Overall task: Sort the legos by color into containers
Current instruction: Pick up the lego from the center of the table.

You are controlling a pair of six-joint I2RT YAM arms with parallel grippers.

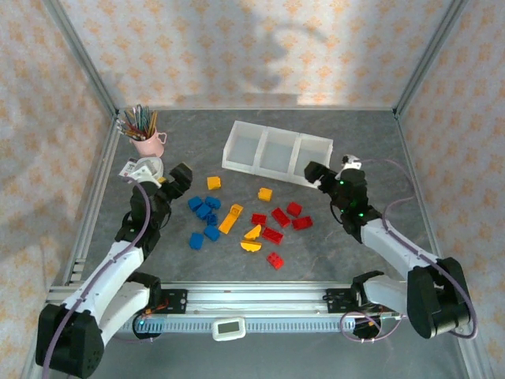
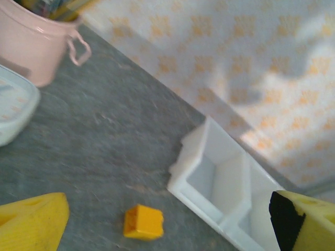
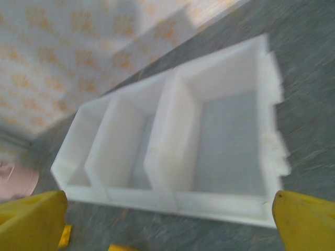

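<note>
Both jaws spread wide: L near yellow lego [image 2: 143,222], R facing containers [image 3: 172,120].

Bright colours on a grey table [image 1: 363,158]
Blue legos [image 1: 203,209], red legos [image 1: 280,217] and yellow-orange legos [image 1: 231,219] — the containers [image 1: 234,148] are milky white, the cup [image 1: 147,144] is pink, and the walls [image 1: 260,47] are pale with small orange shapes all over.

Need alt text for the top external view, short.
Red, blue and yellow legos lie loose on a grey table before an empty white three-bin tray. The left gripper sits near a pink pencil cup, the right gripper by the tray's right end.
</note>
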